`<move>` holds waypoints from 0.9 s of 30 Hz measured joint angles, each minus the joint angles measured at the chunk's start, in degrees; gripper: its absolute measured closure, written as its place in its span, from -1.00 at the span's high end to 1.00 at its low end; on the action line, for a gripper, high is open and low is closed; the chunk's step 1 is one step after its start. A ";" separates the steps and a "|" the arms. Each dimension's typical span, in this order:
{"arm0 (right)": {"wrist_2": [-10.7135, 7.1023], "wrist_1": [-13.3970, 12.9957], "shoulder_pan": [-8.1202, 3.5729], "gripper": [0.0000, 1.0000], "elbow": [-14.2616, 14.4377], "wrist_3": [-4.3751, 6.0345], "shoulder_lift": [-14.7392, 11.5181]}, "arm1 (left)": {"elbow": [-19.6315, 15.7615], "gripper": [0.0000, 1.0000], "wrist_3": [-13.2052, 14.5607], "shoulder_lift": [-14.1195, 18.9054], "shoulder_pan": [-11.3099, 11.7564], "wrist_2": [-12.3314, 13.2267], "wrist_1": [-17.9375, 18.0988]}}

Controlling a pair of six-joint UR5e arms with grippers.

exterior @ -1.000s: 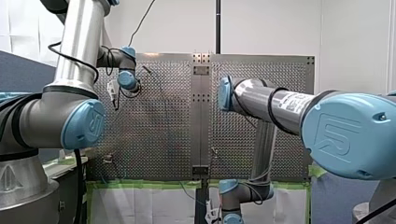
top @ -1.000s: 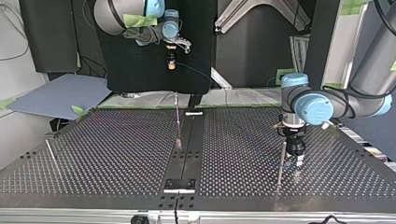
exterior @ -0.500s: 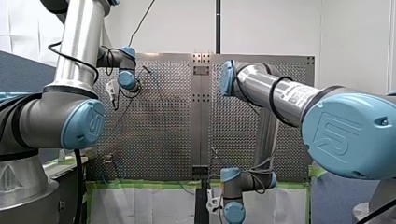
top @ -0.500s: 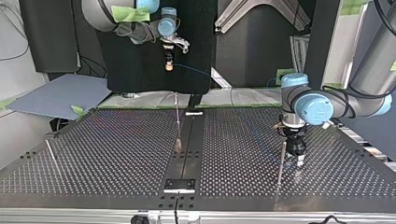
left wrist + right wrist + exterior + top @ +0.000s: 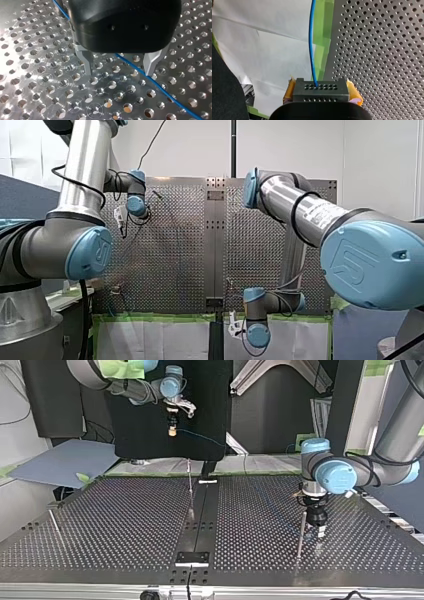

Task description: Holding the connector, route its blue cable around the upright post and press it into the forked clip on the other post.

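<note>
Since 1 second ago, my right hand (image 5: 172,429) has carried the connector (image 5: 321,90) further toward the top view's left, high above the far edge of the counter (image 5: 100,525). The black, blocky connector sits pinched between that hand's yellow pads (image 5: 290,91). Its blue cable (image 5: 312,42) leaves its face and runs straight ahead over green tape (image 5: 324,37) and white sheeting (image 5: 274,37). My left hand (image 5: 119,68) hangs low over the perforated counter with its 2 metal fingers (image 5: 85,58) spread. The cable crosses the gap between them, close by 1 finger. At the top view's right, this hand stands just beside a thin upright post (image 5: 300,532). A 2nd post (image 5: 190,492) stands near the middle.
</note>
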 joint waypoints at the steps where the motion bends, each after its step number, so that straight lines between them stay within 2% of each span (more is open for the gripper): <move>1: -0.11 -0.01 -0.24 -1.00 0.56 -0.03 -0.65 | 0.00 1.00 0.00 0.00 0.00 0.00 0.00; 12: -2.70 -0.05 -2.08 -1.00 1.74 -1.03 -6.09 | 0.00 1.00 0.01 0.00 -0.19 0.00 -0.24; 27: -9.10 0.12 -4.58 -1.00 1.74 -2.02 -12.99 | 0.00 1.00 0.01 -0.01 -0.48 -0.40 -0.41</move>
